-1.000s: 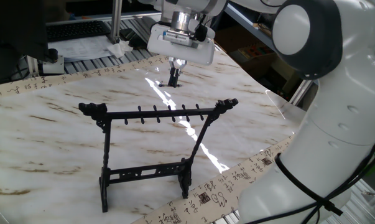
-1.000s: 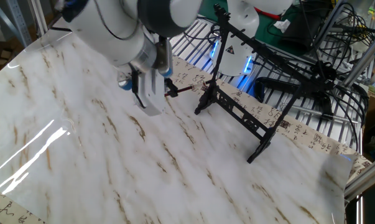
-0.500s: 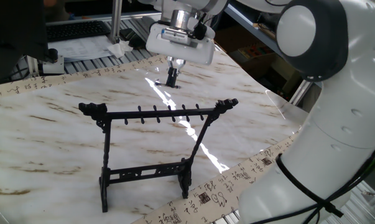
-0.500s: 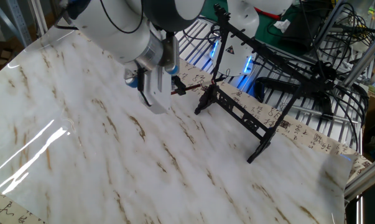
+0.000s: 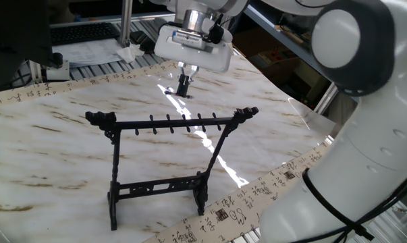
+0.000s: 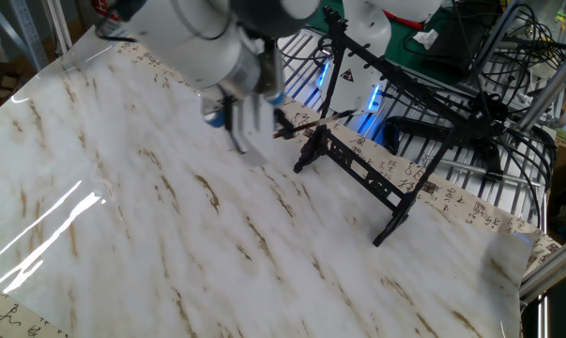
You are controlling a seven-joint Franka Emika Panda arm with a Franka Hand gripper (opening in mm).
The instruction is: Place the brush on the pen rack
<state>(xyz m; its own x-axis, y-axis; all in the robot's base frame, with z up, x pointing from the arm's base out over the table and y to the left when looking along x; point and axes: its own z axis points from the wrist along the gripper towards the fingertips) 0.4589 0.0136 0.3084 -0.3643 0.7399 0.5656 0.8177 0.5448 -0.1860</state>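
Claw [image 5: 183, 85] closed on the brush [image 6: 298, 128], gripping near one end; the thin reddish shaft sticks out sideways toward the pen rack [image 5: 169, 125], roughly level, clear of the bench [image 5: 55, 135]. Compared with a second ago the claw has risen and drifted toward the rack: in the other fixed view the brush sat lower and further from the rack's near leg, and now its free end reaches close to the upper frame. That view is motion-blurred around the wrist, so travel is under way. In the first fixed view the fingers hang behind the top bar and well above the marble. Reading: pickup finished, carry stage in hand, brush not yet on any peg. Next comes lining the shaft up with the peg row; loop end cannot be made out.
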